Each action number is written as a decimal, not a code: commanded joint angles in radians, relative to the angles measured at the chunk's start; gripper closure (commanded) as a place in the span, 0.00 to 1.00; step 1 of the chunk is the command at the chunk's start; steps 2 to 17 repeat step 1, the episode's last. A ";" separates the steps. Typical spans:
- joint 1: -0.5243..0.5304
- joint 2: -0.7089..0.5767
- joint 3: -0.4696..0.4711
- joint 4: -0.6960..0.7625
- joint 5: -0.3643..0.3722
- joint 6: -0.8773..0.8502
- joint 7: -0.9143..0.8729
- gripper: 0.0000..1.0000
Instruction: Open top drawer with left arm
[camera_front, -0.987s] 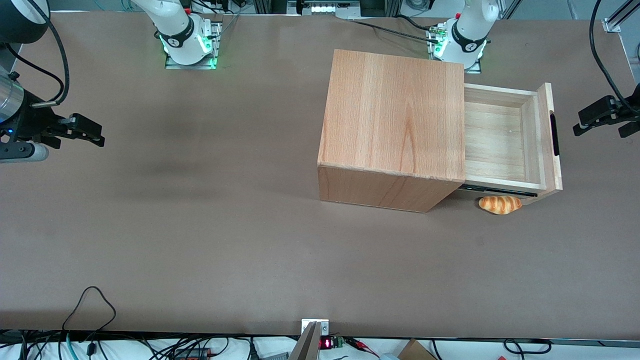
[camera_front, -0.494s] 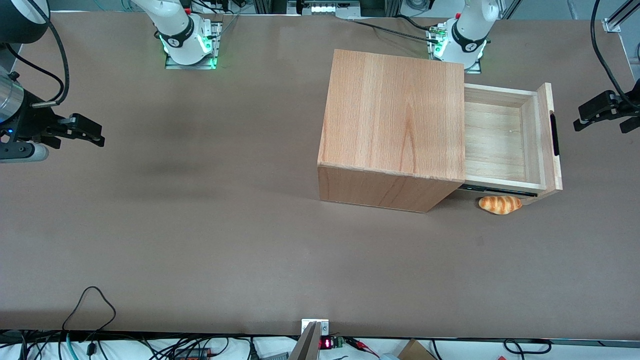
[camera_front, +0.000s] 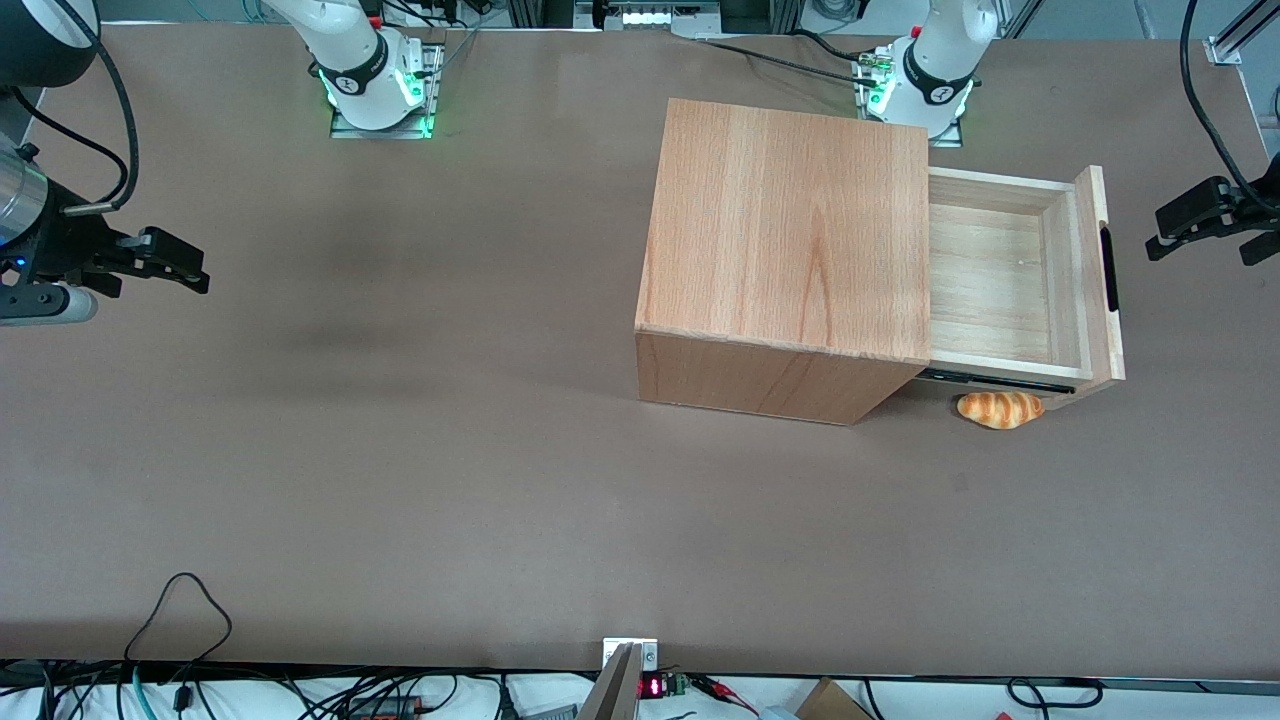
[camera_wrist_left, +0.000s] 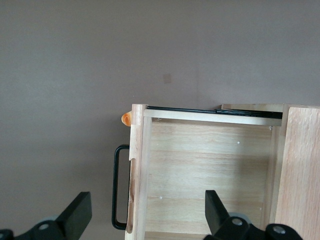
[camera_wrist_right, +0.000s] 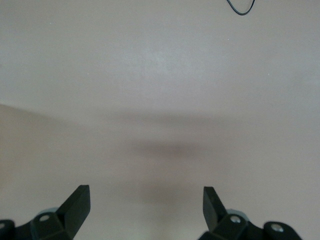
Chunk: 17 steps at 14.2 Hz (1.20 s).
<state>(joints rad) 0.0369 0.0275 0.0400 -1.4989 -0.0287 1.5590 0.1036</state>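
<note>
Front view
- top drawer (camera_front: 1005, 280): was pulled well out of the cabinet (camera_front: 790, 230), toward the working arm's end of the table (camera_front: 400, 450); pale plank floor exposed, nothing seen inside.
- handle (camera_front: 1109, 268): long black slot on the front panel, faced the gripper.
- gripper (camera_front: 1160, 240): hung in front of the drawer's front panel, clear of the handle, no contact.
- bread roll (camera_front: 1000, 409): lay on the table just under the open drawer's nearer edge, nearer the camera than the drawer.

Left wrist view
- gripper (camera_wrist_left: 145, 212): looked down over the drawer front; jaws were spread wide, nothing between them.
- fingers (camera_wrist_left: 77, 212): one sat over bare table, the other over the drawer's inside.
- top drawer (camera_wrist_left: 205, 175): open, interior boards visible.
- handle (camera_wrist_left: 119, 186): black loop stood off the front panel, untouched.
- bread roll (camera_wrist_left: 126, 119): only an orange tip peeked past the drawer corner.
</note>
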 joint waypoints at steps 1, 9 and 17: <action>-0.008 0.003 0.012 0.035 0.009 -0.017 0.002 0.00; -0.008 0.003 0.012 0.035 0.009 -0.017 0.002 0.00; -0.008 0.003 0.012 0.035 0.009 -0.017 0.002 0.00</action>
